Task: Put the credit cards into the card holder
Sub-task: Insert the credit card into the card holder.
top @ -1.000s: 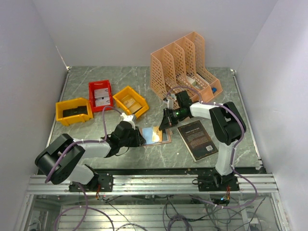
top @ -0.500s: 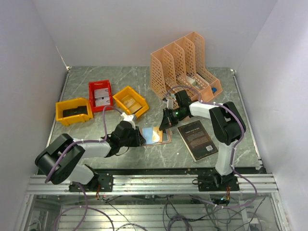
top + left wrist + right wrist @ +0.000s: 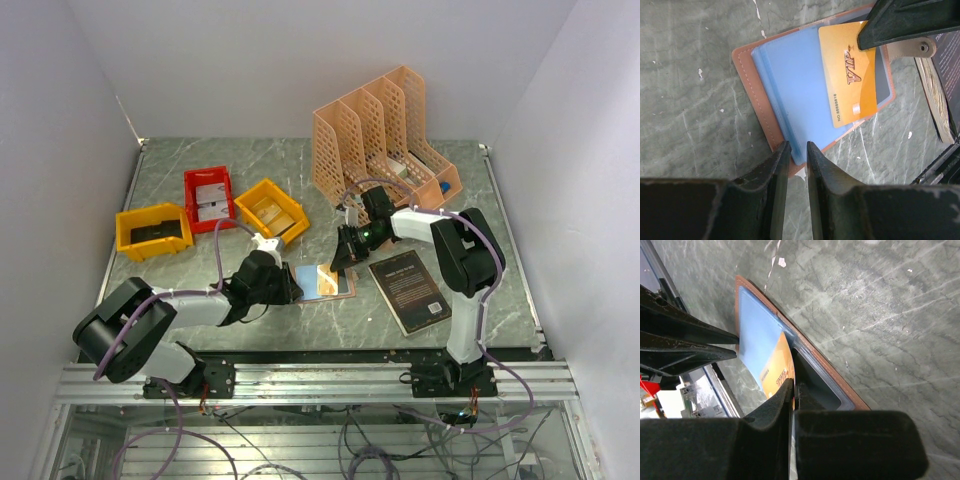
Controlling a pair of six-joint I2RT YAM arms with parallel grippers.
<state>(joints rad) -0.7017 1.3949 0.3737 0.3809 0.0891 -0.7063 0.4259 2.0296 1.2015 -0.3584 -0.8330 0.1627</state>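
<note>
The left gripper (image 3: 797,150) is nearest. It points toward 2 o'clock from its base. Its two fingers are pinched on the near edge of the card holder (image 3: 752,75), with a blue inside page caught between them.

The card holder lies open and flat on the grey table (image 3: 200,160), in the middle, close to the arms. Its outside is brown-pink and its inside is pale blue.

An orange credit card (image 3: 850,75) with "VIP" on it rests on the blue inside, on the half that sits at 3 o'clock in the top view. It is tilted, with one end up. I cannot tell if the low end is inside a pocket.

The right gripper (image 3: 792,387) comes in from 1 o'clock of the holder. Its fingers are squeezed tight on the high end of the orange card.

A black book (image 3: 410,290) lies flat just at 3 o'clock of the holder.

Farther back, at 10 o'clock of the holder, are three bins in a row: a yellow bin (image 3: 270,208), a red bin (image 3: 208,195) and another yellow one (image 3: 153,230) at the far left.

Farthest away, at 1 o'clock, stands a big peach file organizer (image 3: 385,135).
</note>
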